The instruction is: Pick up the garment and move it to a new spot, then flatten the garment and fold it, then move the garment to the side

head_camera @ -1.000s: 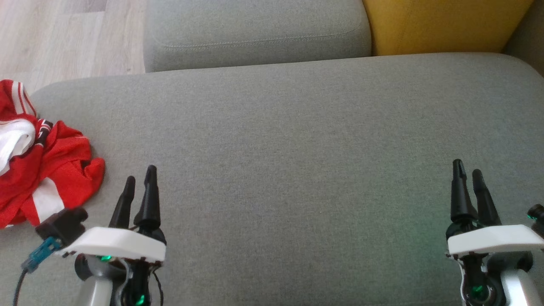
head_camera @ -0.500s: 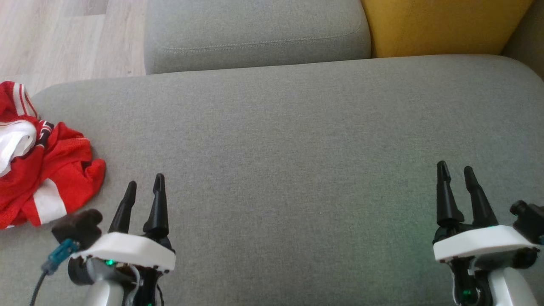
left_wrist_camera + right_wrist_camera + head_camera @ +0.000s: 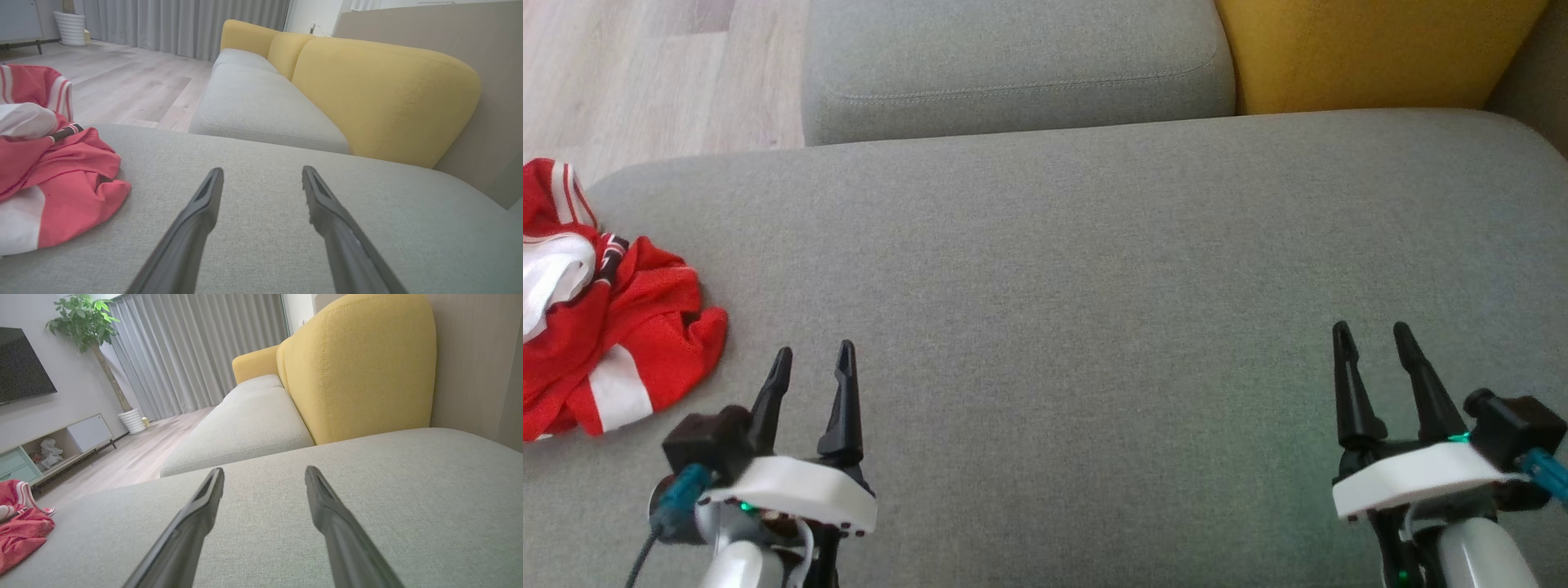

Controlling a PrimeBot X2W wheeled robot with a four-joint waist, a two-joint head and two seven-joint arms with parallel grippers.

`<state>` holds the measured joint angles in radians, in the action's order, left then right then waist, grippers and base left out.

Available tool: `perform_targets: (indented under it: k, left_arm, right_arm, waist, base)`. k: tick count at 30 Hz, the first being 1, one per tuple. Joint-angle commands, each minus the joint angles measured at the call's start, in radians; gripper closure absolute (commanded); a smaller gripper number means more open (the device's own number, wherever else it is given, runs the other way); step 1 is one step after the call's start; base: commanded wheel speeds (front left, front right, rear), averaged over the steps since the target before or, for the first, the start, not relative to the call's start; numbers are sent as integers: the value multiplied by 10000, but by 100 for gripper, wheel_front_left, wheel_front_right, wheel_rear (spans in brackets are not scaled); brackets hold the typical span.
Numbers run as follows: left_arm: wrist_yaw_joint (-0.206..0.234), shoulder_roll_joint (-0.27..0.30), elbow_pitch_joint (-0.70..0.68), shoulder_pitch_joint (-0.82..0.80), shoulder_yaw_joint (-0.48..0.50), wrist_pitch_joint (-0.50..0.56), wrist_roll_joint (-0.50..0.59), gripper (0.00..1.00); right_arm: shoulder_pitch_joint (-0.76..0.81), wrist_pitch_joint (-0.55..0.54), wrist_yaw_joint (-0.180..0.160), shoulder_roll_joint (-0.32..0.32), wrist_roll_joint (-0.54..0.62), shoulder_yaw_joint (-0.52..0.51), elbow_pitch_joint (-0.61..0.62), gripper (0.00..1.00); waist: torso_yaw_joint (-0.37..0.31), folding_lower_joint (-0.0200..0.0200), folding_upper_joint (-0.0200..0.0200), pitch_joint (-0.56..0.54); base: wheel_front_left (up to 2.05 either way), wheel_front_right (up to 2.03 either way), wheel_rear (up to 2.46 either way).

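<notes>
Spread wide and empty, the left gripper (image 3: pixel 815 349) points its two dark fingers forward over a grey cushion (image 3: pixel 1094 269), with nothing between them but bare fabric. Off its left side, level with the fingertips and reaching well ahead of them, lies the garment (image 3: pixel 613 327) — a crumpled red mesh piece with white panels and stripes, bunched in a loose heap at the cushion's left end. A strip of bare cushion separates the heap's nearest red fold from the left finger; the two do not touch. Part of the heap runs past the head view's left edge.

The right gripper (image 3: pixel 1370 327) sits well apart, far to the right of the left one, fingers also parted and gripping nothing. From it the garment lies far to the left, across nearly the whole width of the cushion, and shows in the right wrist view as a small red lump at the lower left.

Ahead of both sets of fingertips the cushion ends and a second grey cushion (image 3: pixel 1013 57) begins. To the right of that, ahead of the right gripper, rises a yellow backrest (image 3: pixel 1372 49). Ahead and to the left of the left gripper is pale wood floor (image 3: pixel 645 73). Farther off hang grey curtains (image 3: pixel 184 24), with a white pot (image 3: pixel 71 26) at their foot, a leafy plant (image 3: pixel 90 322), a dark screen (image 3: pixel 20 367) on the wall and a low cabinet (image 3: pixel 61 441) beneath it.
</notes>
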<state>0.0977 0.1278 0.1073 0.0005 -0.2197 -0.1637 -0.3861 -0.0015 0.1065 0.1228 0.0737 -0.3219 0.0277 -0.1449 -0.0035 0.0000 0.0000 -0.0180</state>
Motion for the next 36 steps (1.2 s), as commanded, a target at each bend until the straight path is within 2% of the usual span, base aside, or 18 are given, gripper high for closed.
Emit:
perform_targets:
  k: [1, 6, 22, 30, 36]
  left_arm:
    - [127, 244, -314, -233, 120, -152, 419, 0]
    - [324, 301, -252, -177, -57, -328, 1040, 0]
    - [555, 240, 221, -24, -236, -765, 2202, 0]
    - [573, 91, 447, 32, -244, -981, 2625, 0]
    - [510, 1, 522, 43, -150, -981, 2474, 0]
  right_arm:
    - [-149, 159, 61, 130, 455, 222, 296, 0]
    - [-112, 291, 65, 84, 1203, 253, 253, 0]
    - [-3, 580, 74, -99, 2447, 240, 243, 0]
    - [69, 620, 79, -181, 2695, 232, 288, 0]
    - [84, 569, 79, -209, 2391, 171, 263, 0]
  waist:
    - [2, 0, 0, -6]
    - [3, 0, 0, 3]
    - [18, 0, 0, -9]
    - [38, 0, 0, -28]
    - [47, 0, 0, -17]
  base:
    - [0, 0, 0]
    - [0, 0, 0]
    - [0, 0, 0]
    - [0, 0, 0]
    - [0, 0, 0]
